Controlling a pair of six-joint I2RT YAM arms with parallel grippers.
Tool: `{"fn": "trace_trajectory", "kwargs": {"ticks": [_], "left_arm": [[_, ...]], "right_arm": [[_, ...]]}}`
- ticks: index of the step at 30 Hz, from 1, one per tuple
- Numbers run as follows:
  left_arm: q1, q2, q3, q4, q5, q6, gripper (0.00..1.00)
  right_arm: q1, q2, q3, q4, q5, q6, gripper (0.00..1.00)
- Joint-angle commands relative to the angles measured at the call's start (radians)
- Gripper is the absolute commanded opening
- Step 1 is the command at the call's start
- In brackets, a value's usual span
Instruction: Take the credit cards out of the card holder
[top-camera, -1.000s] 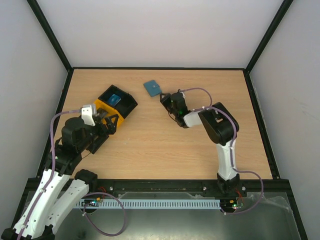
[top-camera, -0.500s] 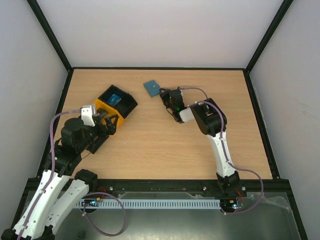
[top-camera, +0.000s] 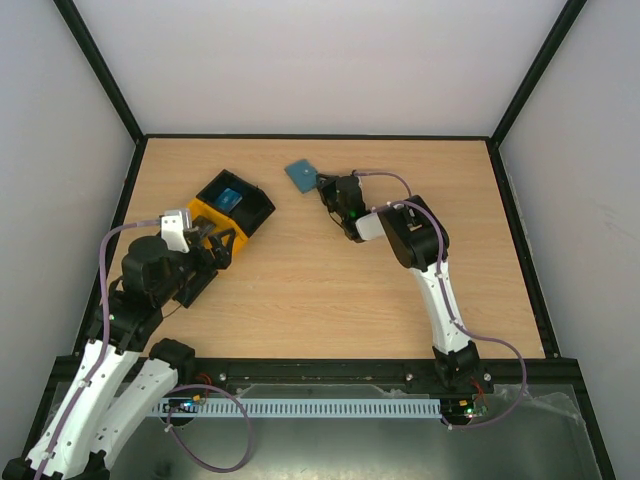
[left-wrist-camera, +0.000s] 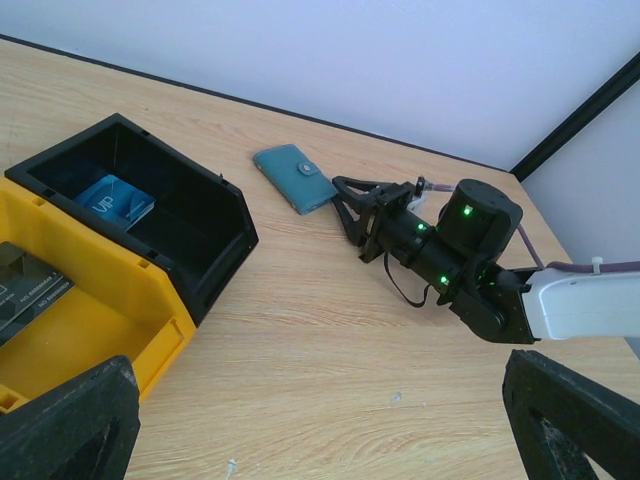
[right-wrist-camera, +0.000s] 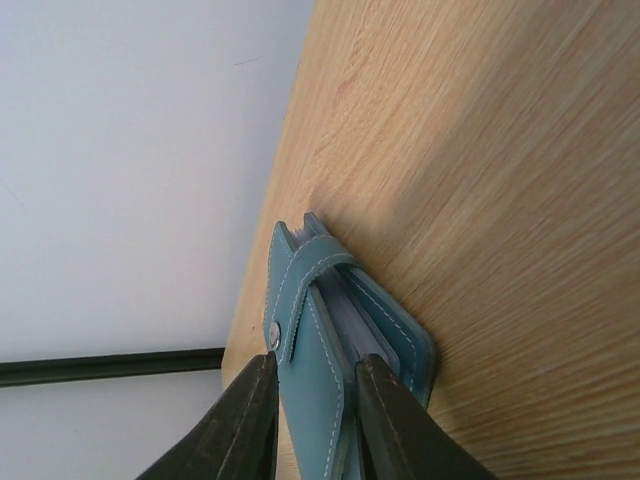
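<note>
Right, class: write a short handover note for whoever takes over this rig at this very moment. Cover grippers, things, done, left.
Left gripper: open, empty, hovering beside the black and yellow tray.
Right gripper: low over the table, jaws closing on one edge of the card holder.
Card holder: at the far middle of the table, folded shut, tab snapped.
Done: the holder is reached.
Left: unsnap and open it, then draw out the credit cards; none shows outside it yet.
</note>
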Motion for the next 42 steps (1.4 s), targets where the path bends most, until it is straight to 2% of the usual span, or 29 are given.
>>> {"fn": "trace_trajectory", "kwargs": {"ticks": [1,7,12,15,19,26,29,33,38,42], "left_arm": [[-0.004,-0.002,-0.006,-0.008,-0.013,0.01,1.0],[-0.004,0.001,-0.006,-0.011,-0.024,0.01,1.0],[-0.003,0.025,-0.003,-0.016,-0.037,0.009,1.0],[-0.002,0.03,-0.001,-0.023,-0.046,0.006,1.0],[-0.003,0.025,-0.001,-0.025,-0.049,0.002,1.0],[-0.015,0.033,-0.025,0.017,0.004,-0.004,1.0],[-0.033,0.053,-0.018,0.015,0.016,-0.027,1.0],[-0.071,0.077,-0.021,-0.001,0.015,-0.084,1.0],[-0.157,0.091,-0.042,-0.004,0.035,-0.202,1.0],[-0.226,0.099,-0.085,0.002,0.035,-0.273,1.0]], "right_arm": [[-0.006,0.044,0.004,-0.079,0.015,-0.007,0.21],[-0.019,0.008,-0.027,-0.104,0.002,-0.076,0.02],[-0.037,-0.067,-0.123,-0.093,-0.033,-0.102,0.02],[-0.04,-0.139,-0.178,-0.156,-0.039,-0.145,0.02],[-0.046,-0.259,-0.283,-0.147,-0.072,-0.178,0.02],[-0.047,-0.48,-0.571,-0.109,-0.144,-0.213,0.02],[-0.046,-0.568,-0.702,-0.052,-0.184,-0.222,0.02],[-0.035,-0.674,-0.845,-0.058,-0.196,-0.24,0.02],[0.012,-0.832,-1.003,-0.145,-0.178,-0.276,0.02],[0.126,-0.969,-1.08,-0.296,-0.126,-0.322,0.02]]}}
